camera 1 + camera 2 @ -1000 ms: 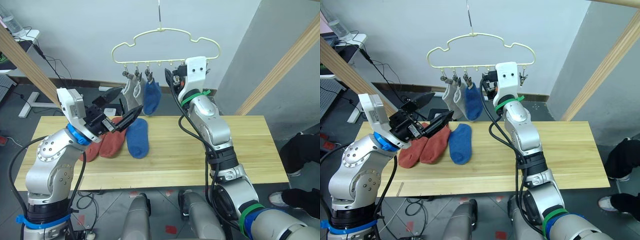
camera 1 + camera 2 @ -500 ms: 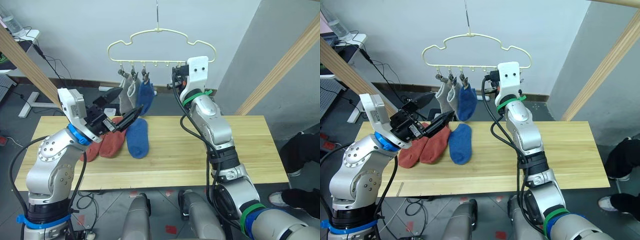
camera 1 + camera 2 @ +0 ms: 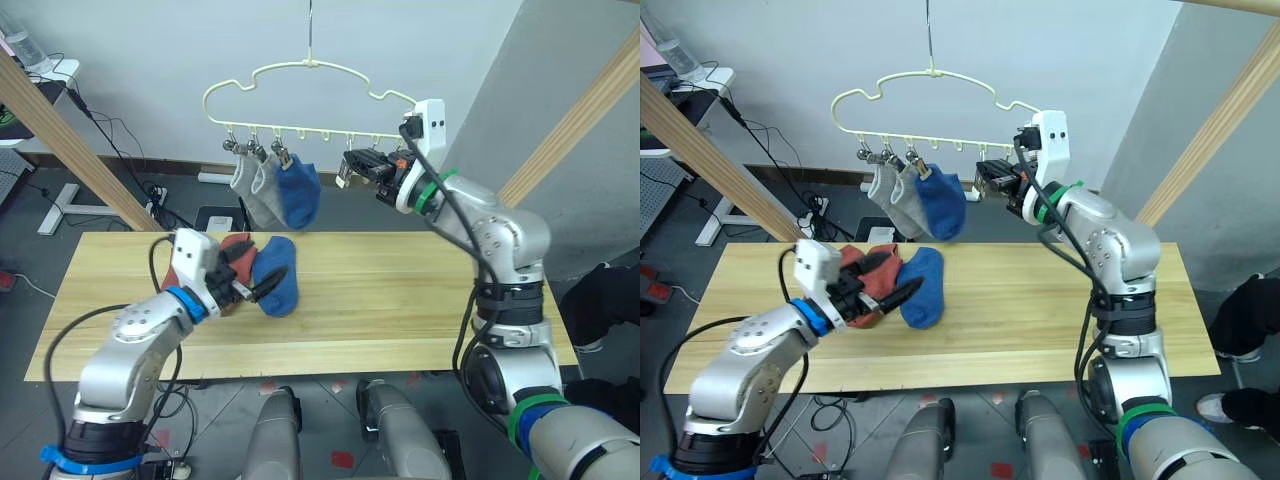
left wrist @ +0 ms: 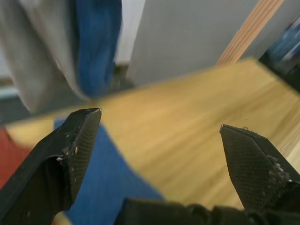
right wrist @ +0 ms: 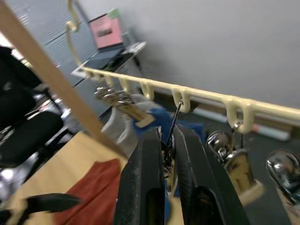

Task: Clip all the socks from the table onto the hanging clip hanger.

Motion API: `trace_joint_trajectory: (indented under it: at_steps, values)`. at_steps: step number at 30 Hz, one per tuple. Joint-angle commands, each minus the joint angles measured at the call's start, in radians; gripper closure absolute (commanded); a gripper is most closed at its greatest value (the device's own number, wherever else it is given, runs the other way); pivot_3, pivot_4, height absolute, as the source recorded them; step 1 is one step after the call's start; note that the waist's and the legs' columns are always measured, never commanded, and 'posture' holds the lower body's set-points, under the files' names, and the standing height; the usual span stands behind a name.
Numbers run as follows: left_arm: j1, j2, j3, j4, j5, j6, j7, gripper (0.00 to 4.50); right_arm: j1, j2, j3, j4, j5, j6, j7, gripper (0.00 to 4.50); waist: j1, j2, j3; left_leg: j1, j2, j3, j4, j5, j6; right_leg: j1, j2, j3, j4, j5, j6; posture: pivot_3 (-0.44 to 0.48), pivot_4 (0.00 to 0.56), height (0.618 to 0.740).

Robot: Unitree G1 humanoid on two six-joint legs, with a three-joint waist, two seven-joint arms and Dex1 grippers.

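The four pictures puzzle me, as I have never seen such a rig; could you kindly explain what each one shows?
This is a two-armed robot. The two wide pictures come from a camera on its head, looking down over its arms. The two close ones come from a camera on each wrist, looking along that arm's black pincer.

A wooden table holds two red socks and a blue sock. Above hangs a yellow hanger with two grey socks and another blue one clipped on.

The left pincer is open above the blue sock on the table and holds nothing. The right pincer is pinched on a metal clip of the hanger.
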Motion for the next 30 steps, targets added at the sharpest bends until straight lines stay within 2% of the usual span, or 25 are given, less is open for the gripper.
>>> trace_joint_trajectory:
  at_steps: [1,4,5,8,12,16,20,25,26,30]
  values:
    - [-0.067,-0.036,-0.082,0.118,0.122,-0.061,0.035,0.00,-0.039,-0.019,-0.011,-0.058,0.082,0.070,0.035,4.20,-0.001,0.001,0.001,0.000,0.000,0.000,0.000,0.000,0.000,0.000,0.000,0.000,0.000,0.000,0.000,-0.068,0.289,0.740]
    - [-0.109,-0.051,-0.110,0.198,0.188,-0.086,0.054,0.00,-0.050,-0.026,-0.017,-0.055,0.101,0.085,0.029,4.20,-0.005,0.001,0.001,0.000,0.000,0.001,0.000,0.000,0.001,0.000,0.000,0.001,0.000,0.000,0.000,-0.075,0.296,0.740]
    - [-0.147,-0.070,-0.122,0.270,0.206,-0.098,0.060,0.00,-0.058,-0.034,-0.005,-0.051,0.096,0.083,0.035,4.20,-0.007,0.001,0.001,0.000,-0.001,0.002,0.000,0.000,0.001,0.000,0.000,0.002,0.000,0.000,0.000,-0.104,0.318,0.740]
    - [-0.278,-0.130,-0.175,0.511,0.281,-0.155,0.072,0.00,-0.069,-0.054,0.009,-0.043,0.087,0.073,0.033,4.20,-0.005,0.006,0.004,-0.001,-0.001,0.002,0.000,0.000,0.002,-0.001,0.000,0.001,0.000,0.000,0.000,-0.115,0.325,0.740]
    - [-0.360,-0.154,-0.198,0.652,0.330,-0.198,0.044,0.00,-0.074,-0.059,0.009,-0.033,0.085,0.069,0.021,4.20,-0.013,0.006,0.004,-0.002,-0.001,0.002,0.000,0.000,0.002,-0.001,0.000,0.002,-0.001,0.000,0.000,-0.144,0.337,0.740]
    - [-0.466,-0.189,-0.207,0.850,0.388,-0.255,0.080,0.00,-0.071,-0.070,0.010,-0.040,0.077,0.062,0.009,4.20,-0.024,0.006,0.004,-0.003,-0.001,0.001,0.000,-0.001,0.003,-0.002,0.000,0.001,-0.001,0.000,0.000,-0.166,0.343,0.740]
    - [-0.508,-0.200,-0.207,0.943,0.422,-0.242,0.096,0.00,-0.069,-0.071,0.008,-0.050,0.081,0.064,-0.004,4.20,-0.033,0.006,0.004,-0.003,-0.002,0.002,0.000,-0.001,0.003,-0.002,-0.001,0.001,-0.001,0.000,0.000,-0.180,0.343,0.740]
    - [-0.516,-0.207,-0.210,0.970,0.433,-0.212,0.071,0.00,-0.062,-0.074,0.009,-0.059,0.084,0.065,-0.012,4.20,-0.036,0.006,0.004,-0.002,-0.002,0.002,0.000,-0.001,0.003,-0.002,-0.001,0.001,0.000,0.000,0.001,-0.176,0.345,0.740]
    - [-0.514,-0.208,-0.210,0.967,0.432,-0.208,0.063,0.38,-0.062,-0.074,0.009,-0.058,0.084,0.064,-0.013,4.22,-0.036,0.006,0.004,-0.002,-0.002,0.002,0.000,-0.001,0.003,-0.002,-0.001,0.001,0.000,0.000,0.001,-0.176,0.345,0.740]
    - [-0.480,-0.208,-0.209,0.906,0.412,-0.179,0.009,1.40,-0.063,-0.076,0.011,-0.055,0.080,0.059,-0.017,4.22,-0.036,0.006,0.004,-0.002,-0.001,0.002,0.000,-0.001,0.003,-0.001,0.000,0.002,0.000,0.000,0.001,-0.174,0.343,0.740]
